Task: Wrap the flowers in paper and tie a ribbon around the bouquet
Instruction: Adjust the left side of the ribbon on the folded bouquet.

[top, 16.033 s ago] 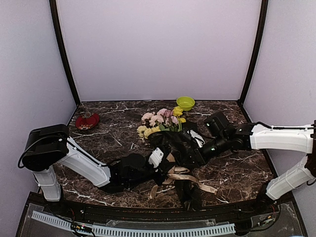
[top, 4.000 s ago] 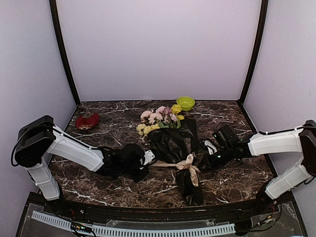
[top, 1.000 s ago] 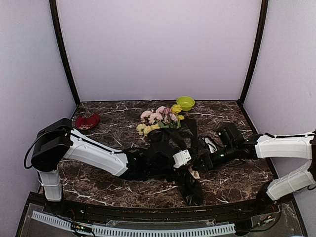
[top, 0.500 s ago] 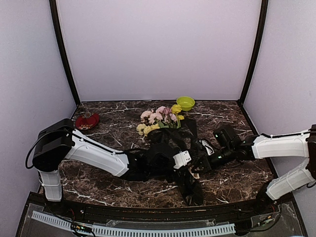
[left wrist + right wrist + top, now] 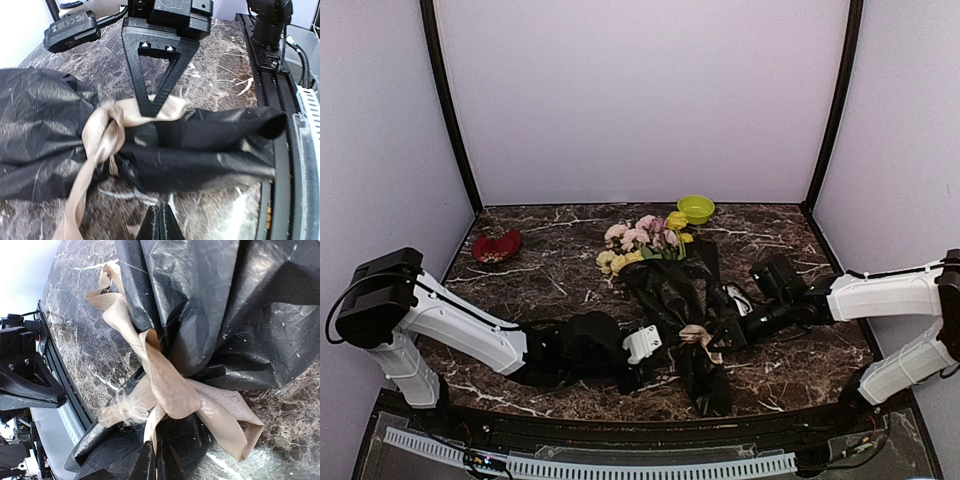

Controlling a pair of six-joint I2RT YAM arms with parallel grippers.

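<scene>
The bouquet lies on the marble table, with the pink and yellow flowers [image 5: 645, 243] pointing to the far side and the black crinkly paper [image 5: 670, 290] narrowing toward me. The beige ribbon [image 5: 695, 336] is knotted round the narrow part [image 5: 170, 385]. My right gripper [image 5: 155, 465] is shut on a strand of that ribbon just below the knot; the left wrist view shows its tips [image 5: 150, 107] pinching the ribbon [image 5: 105, 135]. My left gripper [image 5: 161, 226] is shut with nothing between its fingers. It sits low over the table, just left of the paper's tail [image 5: 210, 150].
A green bowl [image 5: 696, 208] stands at the back of the table and a red dish [image 5: 496, 245] at the far left. The black front rail [image 5: 285, 165] runs close in front of the paper's tail.
My left gripper has shut and drawn back from the knot toward the left and the near edge. My right gripper has shut on the ribbon and stayed beside the knot.
</scene>
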